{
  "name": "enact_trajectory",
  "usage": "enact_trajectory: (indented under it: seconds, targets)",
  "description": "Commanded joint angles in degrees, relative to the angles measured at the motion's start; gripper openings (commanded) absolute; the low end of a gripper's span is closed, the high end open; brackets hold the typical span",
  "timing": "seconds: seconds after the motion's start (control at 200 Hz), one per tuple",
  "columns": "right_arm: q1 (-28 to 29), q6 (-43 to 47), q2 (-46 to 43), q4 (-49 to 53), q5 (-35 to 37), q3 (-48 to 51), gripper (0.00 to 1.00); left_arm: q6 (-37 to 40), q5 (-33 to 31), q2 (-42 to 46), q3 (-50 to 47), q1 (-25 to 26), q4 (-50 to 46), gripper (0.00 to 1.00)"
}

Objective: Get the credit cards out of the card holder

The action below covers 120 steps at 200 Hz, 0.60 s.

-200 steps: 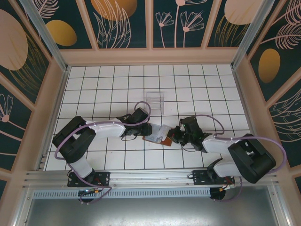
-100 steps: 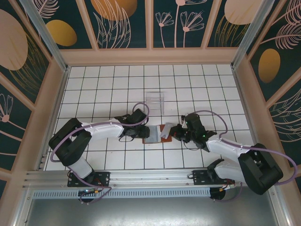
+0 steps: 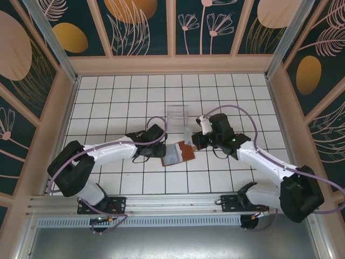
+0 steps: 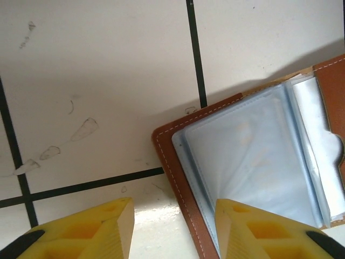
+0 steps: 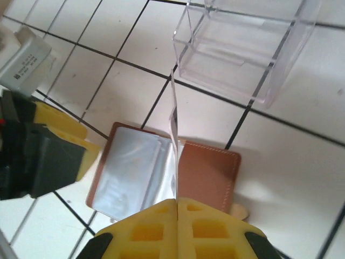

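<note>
Right gripper [image 5: 177, 202] pinches one credit card [image 5: 174, 113] edge-on. The card holder [image 5: 161, 172] lies open beneath it, with a clear tray [image 5: 242, 48] beyond. Left gripper [image 4: 173, 216] gapes, empty, at the card holder's corner. White gridded bench [image 3: 108, 97]; teal floral walls [image 3: 140, 27].

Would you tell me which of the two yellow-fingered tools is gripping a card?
The right tool, shut on a thin pale rectangular card standing edge-on; the left tool stands open with no card.

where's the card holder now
In the top view the card holder lies open mid-table, between the left gripper and right gripper, on the near side of the clear tray.
</note>
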<state>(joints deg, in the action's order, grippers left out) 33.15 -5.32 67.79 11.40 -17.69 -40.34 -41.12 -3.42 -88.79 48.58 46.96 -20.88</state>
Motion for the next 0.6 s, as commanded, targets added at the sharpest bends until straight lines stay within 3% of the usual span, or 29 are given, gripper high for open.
enact_trajectory:
  seconds: [0.0, 0.135, 0.28, 0.596]
  targets:
    - [-0.5, 20.0, 1.6, 8.7, 3.4, -5.3, 0.00, 1.5, -1.9, 1.2, 1.4, -0.6, -2.2, 0.45]
    - [-0.5, 32.4, 4.8, 13.5, 4.4, -10.9, 0.00, 2.0, -0.8, 1.0, 1.5, -1.0, -1.7, 0.45]
    - [-0.5, 42.5, 9.0, 17.8, 6.2, -17.3, 0.00, 0.9, 4.8, 1.1, -1.6, -2.0, 3.5, 0.43]
    - [-0.9, 52.9, 17.4, 23.4, 8.4, -29.4, 0.00, -0.1, 11.0, -1.2, -4.5, -2.4, 12.4, 0.45]
